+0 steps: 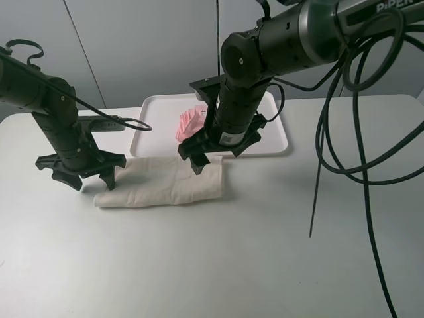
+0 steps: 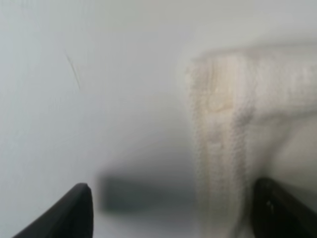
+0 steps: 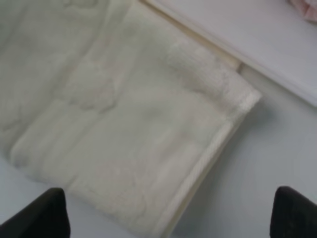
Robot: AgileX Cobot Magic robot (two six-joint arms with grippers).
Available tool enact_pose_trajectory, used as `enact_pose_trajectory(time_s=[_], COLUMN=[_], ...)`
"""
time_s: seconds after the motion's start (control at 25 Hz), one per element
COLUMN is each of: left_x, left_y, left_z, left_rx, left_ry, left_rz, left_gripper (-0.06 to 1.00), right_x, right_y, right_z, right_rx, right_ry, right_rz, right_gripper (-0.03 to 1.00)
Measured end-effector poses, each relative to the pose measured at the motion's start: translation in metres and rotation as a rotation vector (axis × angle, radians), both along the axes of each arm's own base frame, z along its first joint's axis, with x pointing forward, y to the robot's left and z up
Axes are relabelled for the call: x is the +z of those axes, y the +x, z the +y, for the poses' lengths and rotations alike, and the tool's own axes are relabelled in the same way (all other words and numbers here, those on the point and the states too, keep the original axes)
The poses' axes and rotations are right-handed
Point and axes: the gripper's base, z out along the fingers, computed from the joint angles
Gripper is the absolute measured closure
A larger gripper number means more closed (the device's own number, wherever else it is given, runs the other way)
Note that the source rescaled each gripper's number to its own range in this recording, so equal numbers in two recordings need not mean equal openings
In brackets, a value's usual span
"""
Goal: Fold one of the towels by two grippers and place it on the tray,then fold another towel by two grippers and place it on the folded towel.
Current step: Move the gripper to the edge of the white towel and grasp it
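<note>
The cream towel (image 1: 162, 182) lies folded into a long strip on the table, just in front of the tray (image 1: 275, 147). The pink towel (image 1: 191, 122) sits bunched on the tray's left half. My left gripper (image 1: 89, 177) stands open over the strip's left end, whose hem (image 2: 223, 124) shows between its fingertips (image 2: 74, 213). My right gripper (image 1: 217, 156) hangs open just above the strip's right end (image 3: 124, 124); nothing is pinched. In the right wrist view the tray rim (image 3: 237, 44) and a sliver of pink towel (image 3: 304, 10) show beyond the cream towel.
Thick black cables (image 1: 338, 132) hang from the right arm down over the table's right side. A grey wall stands behind the white table (image 1: 218, 265).
</note>
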Motion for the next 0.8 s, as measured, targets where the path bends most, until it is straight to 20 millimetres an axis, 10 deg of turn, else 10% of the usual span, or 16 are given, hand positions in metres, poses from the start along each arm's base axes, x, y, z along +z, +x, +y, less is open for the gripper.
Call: enact_pose_trajectory(time_s=[0.24, 0.8], left_x=[-0.001, -0.002], left_y=[-0.007, -0.008], left_z=[0.002, 0.002], left_rx=[-0.007, -0.029], left_ry=[0.008, 0.012], left_rz=[0.013, 0.018], left_gripper=[0.1, 0.1], right_x=[-0.025, -0.047], right_y=[0.001, 0.026], right_z=[0.002, 0.018], right_rx=[-0.031, -0.079], right_ry=[-0.026, -0.012], right_rz=[0.053, 0.124], right_gripper=[0.28, 0.2])
